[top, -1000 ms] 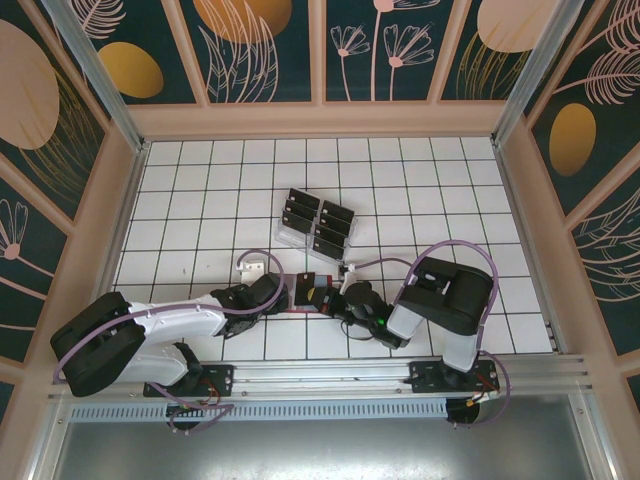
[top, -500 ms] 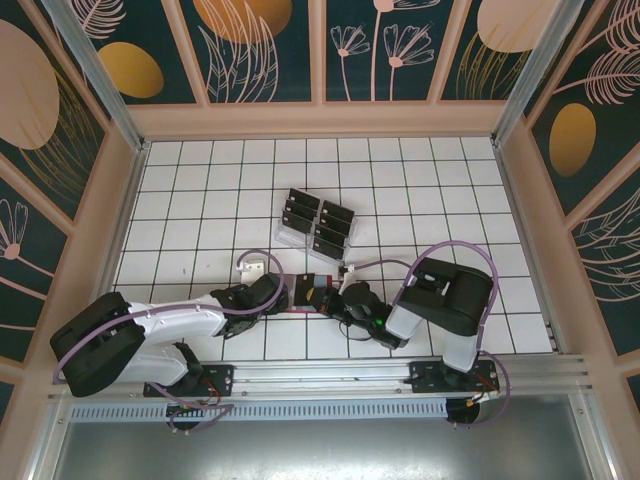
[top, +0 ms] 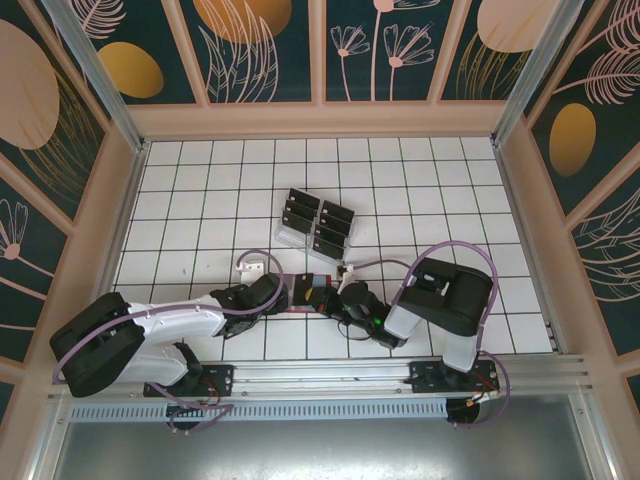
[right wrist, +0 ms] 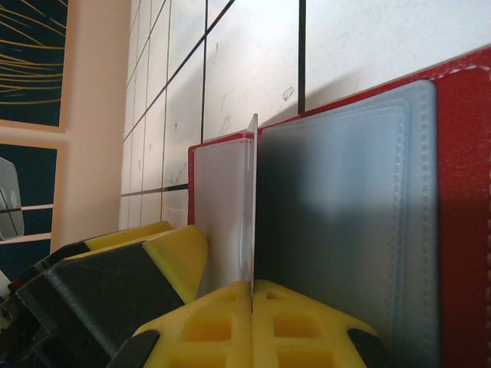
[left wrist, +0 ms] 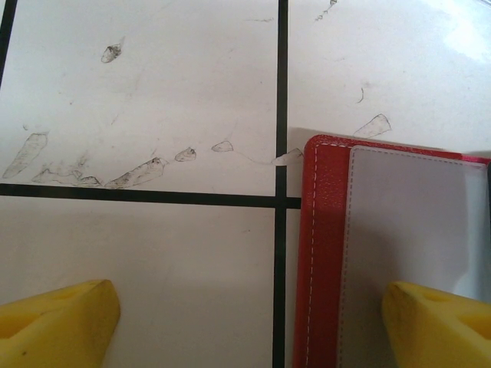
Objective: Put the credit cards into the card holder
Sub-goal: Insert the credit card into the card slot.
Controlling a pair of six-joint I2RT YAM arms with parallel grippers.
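Red card holder (left wrist: 318, 261) lies open, grey-blue pockets up, close to the near edge of the worktop (top: 200, 200), about midway along it, with both arms crowded in over it. The right gripper (right wrist: 253, 322) has its jaws pressed together on a thin pale sheet that I only get edge-on. I'm reading that as a credit card (right wrist: 252, 199) standing upright over the pockets. The left gripper (left wrist: 245, 328) has its jaws spread wide, one fingertip over bare tile and the other over the pocket panel, so it's clamping nothing. That's my main worry. If the card misses the pocket mouth and catches on the stitched lip, it could bow or twist in that pinch. With nothing pinning the wallet, a push could also just slide it along the tiles. The two sets of fingers are really close together too, so a bump looks possible. Hard to say which pocket the card is lined up with, or whether its lower edge is in a slot at all, since the fingertips cover that bit. I also can't tell if the left fingertip touches the panel or hovers. From above, the arms cover only the ends of the wallet. The other credit cards (top: 333, 215) sit in a clear rack (top: 290, 238) nearer the worktop's middle.
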